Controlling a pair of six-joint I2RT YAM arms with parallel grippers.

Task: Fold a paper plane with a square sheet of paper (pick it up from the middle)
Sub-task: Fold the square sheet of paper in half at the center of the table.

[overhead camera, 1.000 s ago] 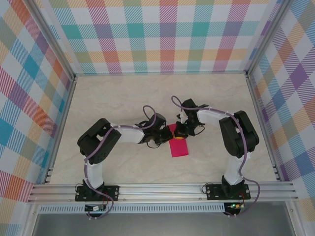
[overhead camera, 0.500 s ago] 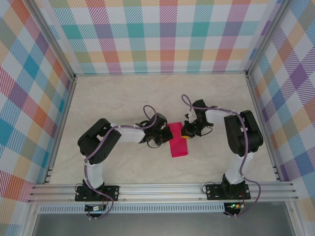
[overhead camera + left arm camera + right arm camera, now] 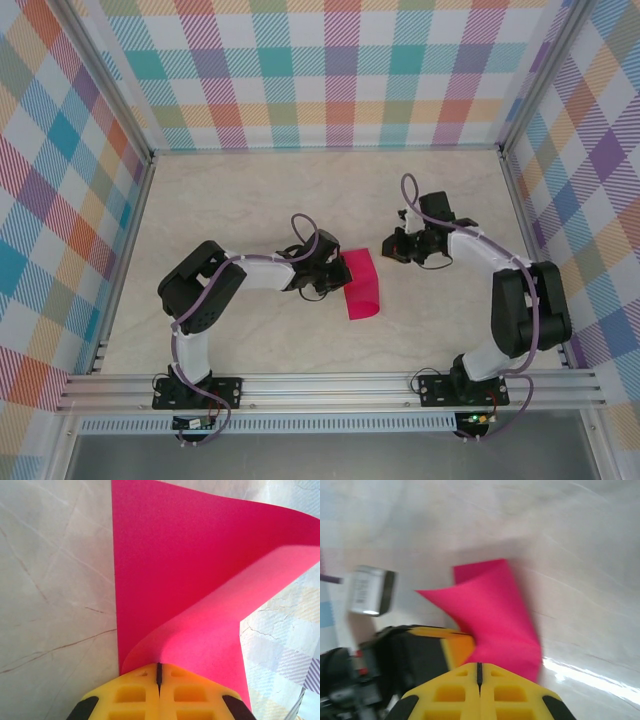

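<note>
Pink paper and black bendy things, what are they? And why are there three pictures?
Those are two robot arms bolted to a table, there to fold paper. One picture looks down from above. The other two come from little cameras on each wrist. The left gripper is shut, pinching the edge of the pink paper, which curls up from the table. The right gripper is shut and empty, a little way from the paper.
</note>
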